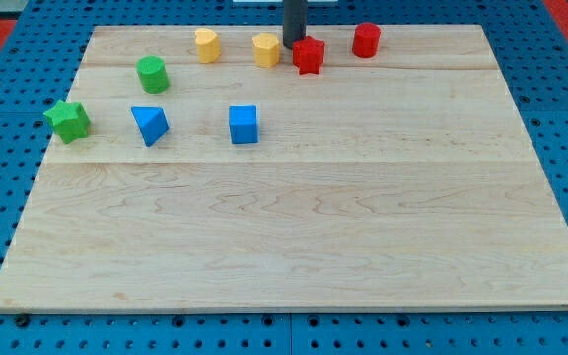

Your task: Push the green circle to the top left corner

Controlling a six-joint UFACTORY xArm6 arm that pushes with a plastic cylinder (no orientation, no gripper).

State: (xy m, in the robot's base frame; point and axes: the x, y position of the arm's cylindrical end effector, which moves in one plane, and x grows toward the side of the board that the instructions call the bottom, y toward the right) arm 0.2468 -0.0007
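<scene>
Camera view: the green circle block (152,74) – a short upright cylinder with no long axis or facing – stands on the wooden board (294,227), right of and above the green star block (68,119). My tip (293,41) holds nothing, well right of that circle – just beside the red star block (309,55).

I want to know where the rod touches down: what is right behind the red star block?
The dark rod stands directly behind the red star, toward the view's top, between it and the yellow block. My tip shows just at the star's upper-left edge; whether they touch cannot be told.
</scene>
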